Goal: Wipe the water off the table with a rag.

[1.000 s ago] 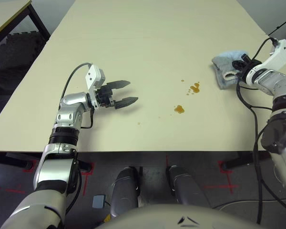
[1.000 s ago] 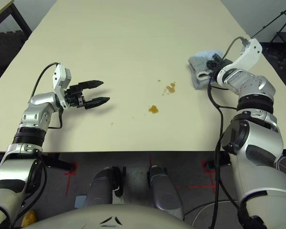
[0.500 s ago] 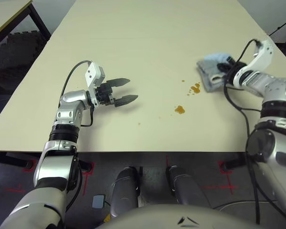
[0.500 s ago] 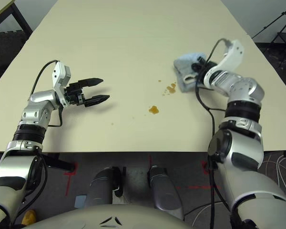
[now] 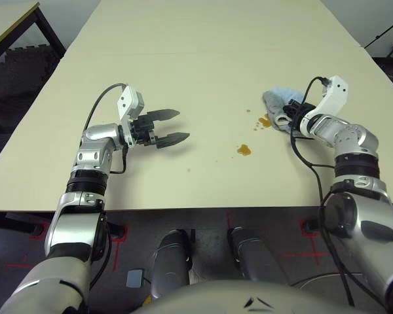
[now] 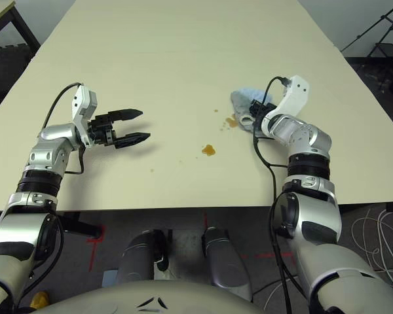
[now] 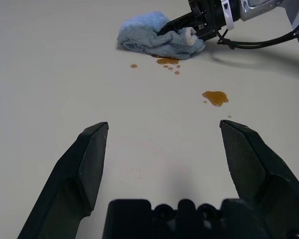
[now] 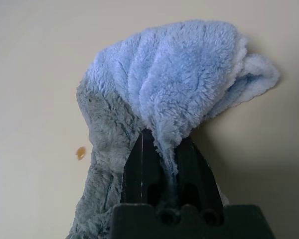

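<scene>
Mostly open room: the table (image 5: pixel 203 59) is bare cream from its near edge up past both arms, and the far half carries nothing. Left gripper (image 5: pixel 172 126) hovers over the left-centre w/ fingers spread wide, nothing between them, well apart from the spill. Right gripper (image 8: pixel 165 160) is pinched tight on the rag (image 5: pixel 276 104), a fold of blue-grey pile squeezed between the two black fingers; the rag sits bunched on the table right of centre, well in from the right edge. Water (image 5: pixel 243 150): one amber blot lies alone between the grippers, nearer the robot than the rag; a second blot plus a few specks (image 7: pixel 167 61) sit just beside the rag's lower edge, touching or nearly so, can't tell which. Surface is smooth and matte. A smaller table corner (image 5: pixel 13 16) w/ dark frame shows at far left, a tripod leg (image 6: pixel 373 26) at far right, dark floor w/ red tape marks below. Rag's underside is hidden, and the right fingertips are buried in pile.
</scene>
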